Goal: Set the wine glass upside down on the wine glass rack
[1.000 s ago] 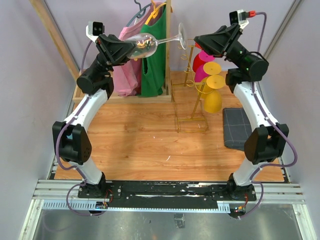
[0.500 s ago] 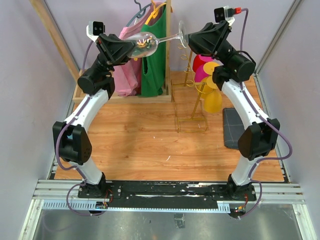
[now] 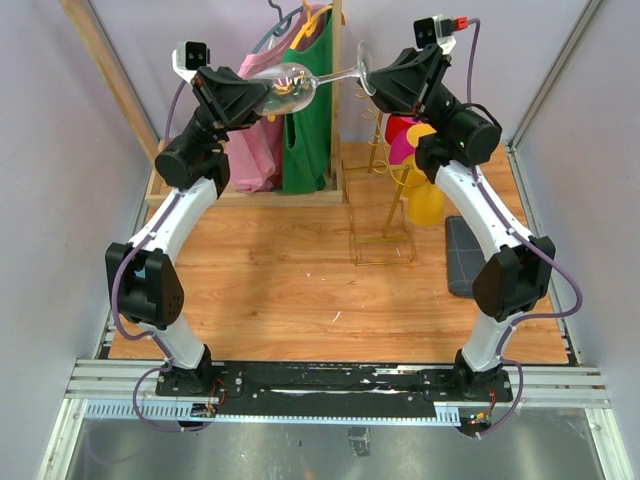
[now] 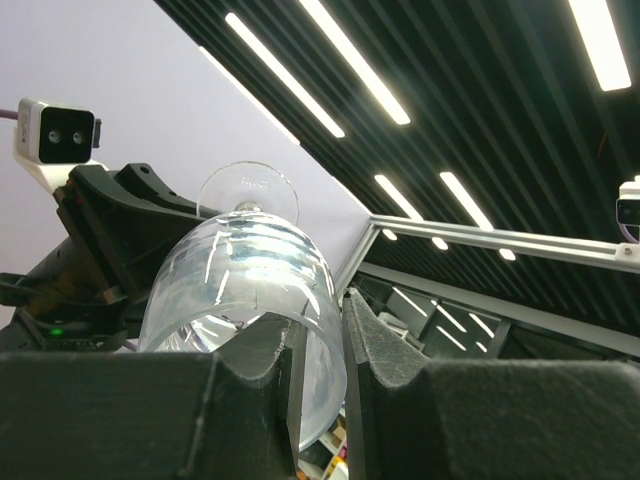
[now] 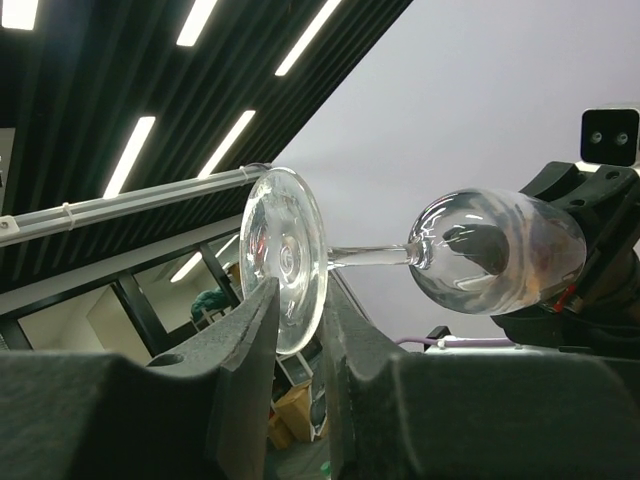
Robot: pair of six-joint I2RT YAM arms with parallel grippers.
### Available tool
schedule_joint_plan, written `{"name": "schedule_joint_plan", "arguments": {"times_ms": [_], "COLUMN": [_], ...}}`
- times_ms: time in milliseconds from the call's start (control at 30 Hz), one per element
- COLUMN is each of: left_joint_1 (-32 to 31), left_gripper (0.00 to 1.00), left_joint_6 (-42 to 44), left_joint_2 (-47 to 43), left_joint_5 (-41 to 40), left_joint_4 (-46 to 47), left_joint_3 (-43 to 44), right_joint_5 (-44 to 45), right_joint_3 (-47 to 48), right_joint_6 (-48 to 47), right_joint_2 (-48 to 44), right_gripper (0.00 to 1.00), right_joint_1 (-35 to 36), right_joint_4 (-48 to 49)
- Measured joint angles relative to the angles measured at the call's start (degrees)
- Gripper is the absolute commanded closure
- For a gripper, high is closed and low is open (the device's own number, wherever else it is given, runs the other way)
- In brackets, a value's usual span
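Note:
The clear wine glass (image 3: 287, 87) lies on its side high above the table, its foot toward the right. My left gripper (image 3: 262, 98) is shut on the bowl's rim, one finger inside the bowl and one outside (image 4: 320, 312). The glass (image 4: 240, 275) points away from that camera. My right gripper (image 3: 374, 80) is closing on the round foot (image 5: 285, 255), with the disc between both fingers (image 5: 300, 292). Stem and bowl (image 5: 500, 250) stretch toward the left arm. The gold wire wine glass rack (image 3: 384, 210) stands on the table below the right gripper.
Red, pink and yellow glasses (image 3: 426, 200) hang upside down on the rack's right side. A wooden clothes rack with pink and green garments (image 3: 305, 130) stands behind at the back. A folded grey cloth (image 3: 470, 255) lies at the table's right edge.
My right arm has swung left up to the glass's foot and its fingers are closing on the disc. The left arm and the glass have stayed put.

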Motion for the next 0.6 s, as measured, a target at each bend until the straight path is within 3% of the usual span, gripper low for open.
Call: {"name": "schedule_joint_plan", "arguments": {"times_ms": [100, 233, 300, 367, 533, 600], "left_joint_1": [0.00, 0.00, 0.00, 0.00, 0.15, 0.44], "left_gripper": [1.00, 0.99, 0.90, 0.71, 0.52, 0.50], "left_joint_6": [0.02, -0.02, -0.02, -0.04, 0.02, 0.02], "left_joint_2": [0.02, 0.22, 0.22, 0.22, 0.24, 0.17], "left_joint_5": [-0.02, -0.17, -0.20, -0.20, 0.24, 0.55], "left_joint_4": [0.00, 0.07, 0.09, 0.09, -0.07, 0.00], "left_joint_3": [0.00, 0.00, 0.00, 0.00, -0.26, -0.79], "right_joint_5": [0.37, 0.61, 0.76, 0.79, 0.72, 0.70], "right_joint_3": [0.02, 0.02, 0.02, 0.02, 0.11, 0.42], "right_joint_6": [0.59, 2.34, 2.60, 2.73, 2.82, 2.69], "right_joint_2": [0.15, 0.20, 0.20, 0.20, 0.20, 0.20], "right_gripper": [0.97, 0.99, 0.99, 0.99, 0.99, 0.99], "right_joint_1": [0.31, 0.72, 0.74, 0.74, 0.94, 1.09], "right_joint_4": [0.02, -0.04, -0.04, -0.02, 0.87, 0.96]}}
